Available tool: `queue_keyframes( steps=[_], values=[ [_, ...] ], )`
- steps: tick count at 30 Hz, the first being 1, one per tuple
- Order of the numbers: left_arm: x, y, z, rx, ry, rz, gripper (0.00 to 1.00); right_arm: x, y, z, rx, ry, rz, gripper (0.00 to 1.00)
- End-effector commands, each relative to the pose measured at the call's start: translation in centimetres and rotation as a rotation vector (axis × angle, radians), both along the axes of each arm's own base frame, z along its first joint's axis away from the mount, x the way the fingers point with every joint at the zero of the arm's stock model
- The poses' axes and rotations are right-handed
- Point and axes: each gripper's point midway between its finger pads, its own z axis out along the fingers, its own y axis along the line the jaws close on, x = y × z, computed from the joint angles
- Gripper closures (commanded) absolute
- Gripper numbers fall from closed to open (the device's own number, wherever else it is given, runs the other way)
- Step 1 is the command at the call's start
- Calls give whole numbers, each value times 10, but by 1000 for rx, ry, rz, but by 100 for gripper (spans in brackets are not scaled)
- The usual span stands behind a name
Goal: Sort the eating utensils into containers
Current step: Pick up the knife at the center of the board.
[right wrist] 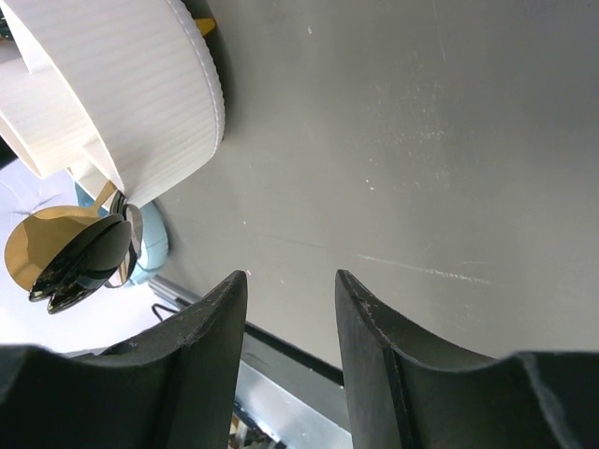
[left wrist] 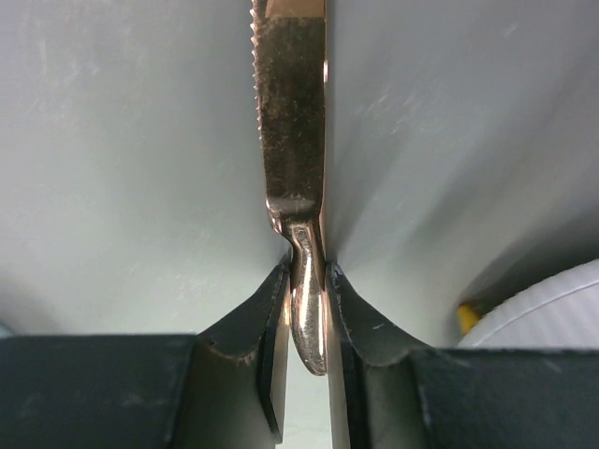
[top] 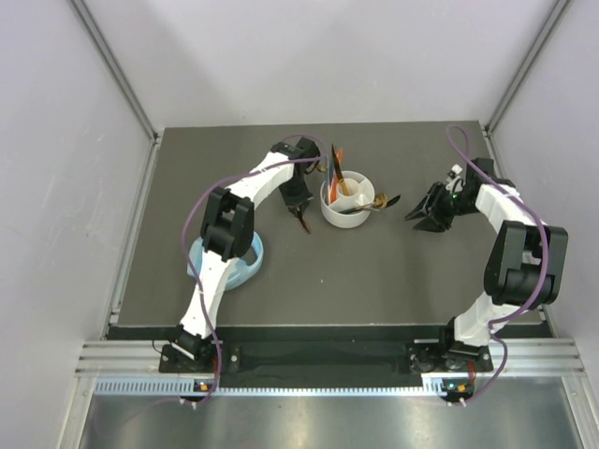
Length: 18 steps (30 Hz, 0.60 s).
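Grip on the knife [left wrist: 292, 112] is the weak point. The left gripper [left wrist: 307, 309] is closed narrow on it, 2 fingers [left wrist: 267, 327] pinching only the rounded handle end, with the long serrated blade running out unsupported. The knife sits just left of the holder [top: 337, 219], over the table [top: 234, 168]; whether it is off the surface cannot be told.

Hazards from here:

- Pivot or slip: the hold is far from the middle of a smooth metal piece, so a quick swing toward the holder could let the blade rotate in the pads or drop out.
- Collision: chopsticks [top: 335, 157] stand in the holder's far side and spoons [top: 372, 202] hang over its right rim. A tilted blade could strike them or catch the rim and shove the holder.
- Wrong compartment: the dividers are close together, so a skewed blade may land with the spoons.
- Cable and arm sweep: the headphones [top: 245, 269] lie beside the left arm's elbow and could be dragged.

The right gripper [top: 429, 215] is half open and empty, well right of the holder — no conflict as placed.
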Motion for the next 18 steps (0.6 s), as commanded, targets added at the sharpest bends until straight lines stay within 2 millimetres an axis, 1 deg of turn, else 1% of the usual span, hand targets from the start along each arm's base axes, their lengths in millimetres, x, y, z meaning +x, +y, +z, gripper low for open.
queue_keyframes(
  steps=[1, 2, 3, 4, 5, 6, 7, 8, 9, 10, 11, 12, 15, 18],
  values=[
    [-53, 36, -30, 132, 184, -59, 100, 12, -3, 18, 1, -83, -3, 57],
    [-53, 35, -20, 116, 161, -71, 100, 12, -4, 18, -2, -86, -1, 57],
    [-57, 36, -18, 111, 165, -84, 100, 12, -4, 18, -7, -86, -3, 57],
    [-67, 42, -20, 121, 190, -113, 100, 12, -5, 17, -9, -83, -3, 57],
    [-69, 44, -11, 114, 172, -129, 100, 12, -4, 17, -12, -87, -1, 57],
    [-71, 45, -9, 115, 169, -147, 100, 12, -5, 17, -14, -84, -3, 57],
    [-80, 51, -11, 127, 190, -183, 100, 12, -5, 16, -16, -85, -4, 57],
    [-80, 52, -3, 122, 173, -201, 100, 12, -5, 15, -15, -82, -4, 57],
    [-84, 57, -5, 135, 174, -215, 100, 13, -5, 14, -17, -78, -5, 57],
    [-85, 59, -3, 137, 167, -246, 100, 14, -5, 13, -18, -77, -5, 57],
    [-84, 58, 4, 124, 143, -264, 100, 14, -5, 13, -18, -77, -3, 57],
    [-88, 62, 2, 129, 148, -292, 100, 15, -4, 12, -16, -71, -4, 57],
    [-86, 62, 9, 122, 110, -327, 100, 18, -1, 14, -20, -82, 3, 57],
    [-79, 60, 17, 115, 65, -344, 100, 21, 2, 17, -17, -87, 1, 57]
  ],
)
